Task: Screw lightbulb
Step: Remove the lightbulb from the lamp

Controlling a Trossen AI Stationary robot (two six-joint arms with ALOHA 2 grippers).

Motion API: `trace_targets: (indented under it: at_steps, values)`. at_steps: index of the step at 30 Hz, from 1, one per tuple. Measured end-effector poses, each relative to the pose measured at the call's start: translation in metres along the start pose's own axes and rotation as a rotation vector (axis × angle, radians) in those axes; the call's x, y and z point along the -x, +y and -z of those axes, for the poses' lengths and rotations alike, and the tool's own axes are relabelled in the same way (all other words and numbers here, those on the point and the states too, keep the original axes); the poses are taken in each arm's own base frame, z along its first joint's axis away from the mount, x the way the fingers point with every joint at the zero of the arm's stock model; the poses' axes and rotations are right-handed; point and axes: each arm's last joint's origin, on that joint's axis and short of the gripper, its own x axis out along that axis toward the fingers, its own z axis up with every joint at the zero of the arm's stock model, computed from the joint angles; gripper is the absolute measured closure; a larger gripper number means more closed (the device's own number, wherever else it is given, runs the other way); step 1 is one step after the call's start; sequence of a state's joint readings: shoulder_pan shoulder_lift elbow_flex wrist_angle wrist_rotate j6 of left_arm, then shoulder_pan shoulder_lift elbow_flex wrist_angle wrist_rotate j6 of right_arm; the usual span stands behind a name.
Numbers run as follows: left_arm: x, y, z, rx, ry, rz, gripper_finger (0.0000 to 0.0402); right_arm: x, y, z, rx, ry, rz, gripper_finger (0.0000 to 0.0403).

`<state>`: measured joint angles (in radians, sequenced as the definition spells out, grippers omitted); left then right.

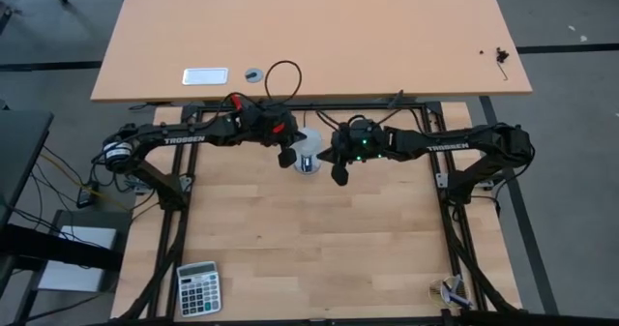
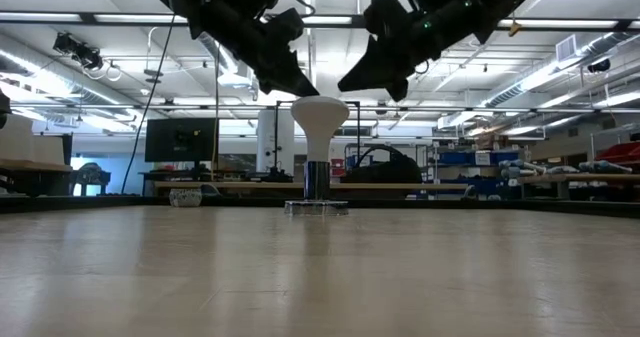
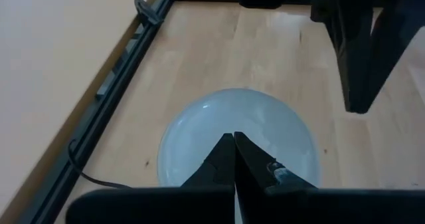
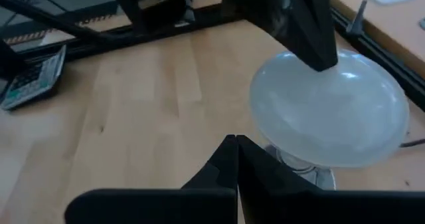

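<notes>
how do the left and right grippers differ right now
In the low view the left gripper hangs right at the lightbulb dome's edge; the right gripper sits farther off. From above, the left gripper is beside the dome, the right nearer the table's middle. Both are shut, empty, above the bulb.

The lightbulb (image 1: 308,144) stands upright between both tools (each just above).

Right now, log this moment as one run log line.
lightbulb: upright in socket, dome up | left gripper: shut, above bulb, apart | right gripper: shut, above bulb, apart | holding: nothing
</notes>
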<state>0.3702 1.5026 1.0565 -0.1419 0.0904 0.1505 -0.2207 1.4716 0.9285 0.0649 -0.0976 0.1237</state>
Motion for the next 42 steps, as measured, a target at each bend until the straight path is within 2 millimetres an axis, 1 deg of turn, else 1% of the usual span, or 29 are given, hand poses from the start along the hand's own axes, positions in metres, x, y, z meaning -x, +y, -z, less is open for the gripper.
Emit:
trace_targets:
  at_steps: [3,12,21,25,28,31,33,35,39,42]
  values:
    - [0.000,0.000,0.000,0.001,0.000,-0.001,0.0402,-0.003,-0.002,0.000,-0.004,-0.008,0.011,0.0394]
    - [0.000,0.000,0.000,0.005,0.000,0.004,0.0402,-0.011,-0.015,0.008,-0.036,0.037,0.052,0.0394]
    - [0.000,0.001,0.002,0.007,0.012,-0.003,0.0402,-0.008,-0.030,0.007,-0.081,0.034,0.128,0.0394]
    - [0.000,0.000,0.002,0.008,0.011,0.013,0.0402,-0.007,-0.040,0.007,-0.117,0.029,0.198,0.0394]
    - [0.000,-0.001,0.001,0.008,0.004,0.030,0.0402,-0.005,-0.049,0.006,-0.151,0.018,0.247,0.0394]
    - [0.000,-0.001,0.001,0.007,0.004,0.030,0.0402,0.000,-0.053,0.004,-0.149,0.010,0.255,0.0394]
    - [0.000,-0.001,0.001,0.008,0.004,0.027,0.0402,0.005,-0.050,-0.001,-0.128,-0.009,0.219,0.0394]
    - [0.000,-0.001,0.001,0.008,0.005,0.023,0.0402,0.007,-0.041,-0.003,-0.098,-0.016,0.156,0.0393]
    - [0.000,-0.001,0.001,0.006,0.005,0.019,0.0402,0.003,-0.019,-0.003,-0.035,-0.010,0.026,0.0393]
    - [0.000,-0.001,0.001,0.001,0.005,0.018,0.0402,-0.003,-0.007,-0.002,0.001,-0.020,-0.013,0.0393]
